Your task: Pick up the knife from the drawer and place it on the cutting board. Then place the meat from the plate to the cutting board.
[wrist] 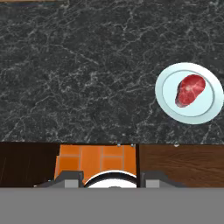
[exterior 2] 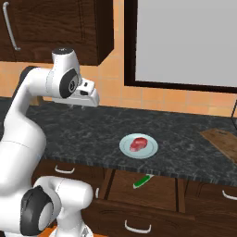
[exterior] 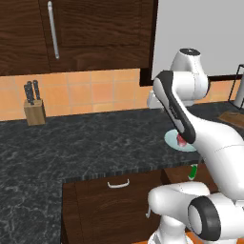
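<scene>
1. I have the white arm's pincer (exterior 2: pixel 90 98) held high above the black marbled stone worktop (exterior: pixel 71 143), well clear of everything. Its two fingers sit wide apart with nothing between them, which suits grasping.

2. The small knife with a bright green handle (exterior 2: pixel 143 181) lies inside the open dark brown wooden drawer (exterior 2: pixel 139 187), just under the worktop's front edge. It rests there untouched, so I judge the first step is not yet done.

3. The round pale blue-green plate (exterior 2: pixel 149 151) sits near the worktop's front edge, directly above the open drawer. The small red marbled slab of raw meat (exterior 2: pixel 137 144) lies at its middle, waiting for the second step.

4. The flat brown wooden cutting board (exterior 2: pixel 224 141) rests towards the worktop's right end, well apart from the plate and bare where it shows, ready to receive both items.

5. I judge the next move calls for keeping the fingers open and lowering into the drawer, keeping clear of the worktop's overhanging edge.
</scene>
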